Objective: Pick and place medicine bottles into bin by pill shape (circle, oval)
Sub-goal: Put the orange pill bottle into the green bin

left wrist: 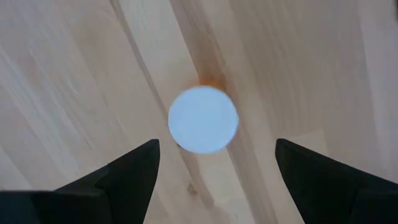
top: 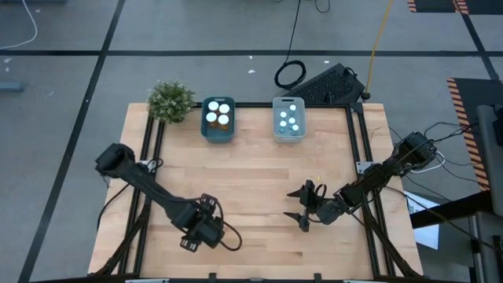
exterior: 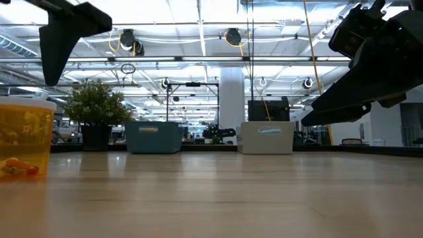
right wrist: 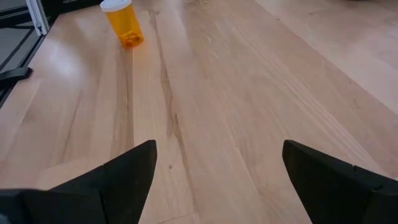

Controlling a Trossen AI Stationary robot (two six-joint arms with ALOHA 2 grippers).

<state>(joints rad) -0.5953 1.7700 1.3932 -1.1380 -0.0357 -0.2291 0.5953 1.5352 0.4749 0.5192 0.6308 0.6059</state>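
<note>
Your last loose amber bottle (left wrist: 203, 119) stands upright near the front left of the table (top: 259, 181), its long axis vertical and its white cap facing straight up. In the left wrist view you see the cap as a full circle with only a sliver of orange body at its far edge. In the low view it shows at the left edge, with orange pills lying at its bottom.

Your left gripper (left wrist: 214, 171) hangs directly above that bottle, pointing down. Its fingers (left wrist: 134, 168) are spread wide, wider than the cap, and they touch nothing.

Your right gripper (top: 302, 206) sits over the right-hand part of the table, well apart from the bottle. Its fingers are also splayed wide and hold nothing; only bare wood lies between them.

At the back edge, the darker blue bin (top: 218, 119) holds wide white caps, and the paler bin (top: 288, 118) beside it holds smaller caps. A potted plant (top: 170, 101) stands left of them.
</note>
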